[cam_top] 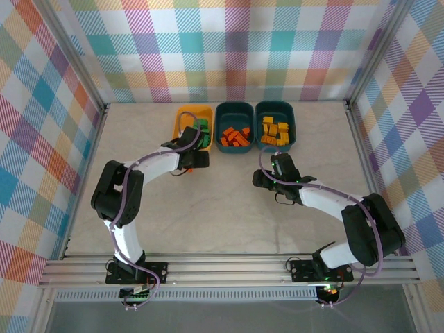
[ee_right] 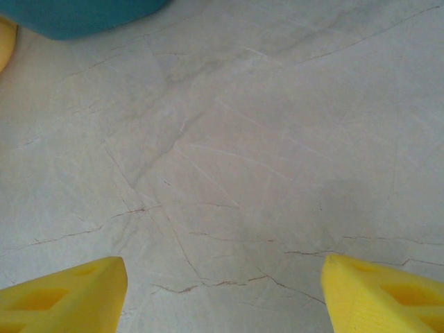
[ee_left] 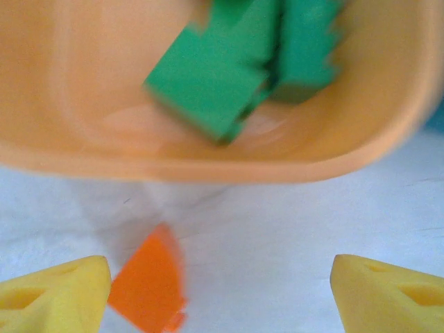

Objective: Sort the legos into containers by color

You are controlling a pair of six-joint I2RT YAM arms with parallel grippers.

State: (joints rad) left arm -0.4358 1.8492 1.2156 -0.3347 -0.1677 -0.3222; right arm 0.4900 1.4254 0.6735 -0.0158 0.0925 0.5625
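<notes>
Your left gripper (ee_left: pixel 220 297) hangs with fingers apart, empty. An orange lego (ee_left: pixel 148 284) lies on the counter (ee_left: pixel 291 229) beside the fingertip at lower left of the frame, just outside the yellow-orange tub (ee_left: pixel 208 170) holding green legos (ee_left: pixel 208 83). Closing off-centre could flick it away — or in among the greens. Further right, your right gripper (ee_right: pixel 222 295) hovers over the counter, fingers apart, empty.

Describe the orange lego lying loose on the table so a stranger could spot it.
Look to the far side of the table, where three tubs stand in a row; take the yellow-orange tub at the left end. Just in front of its near wall, on bare tabletop, lies the orange lego. Unlike the green legos nearby, it sits outside the tub.
</notes>
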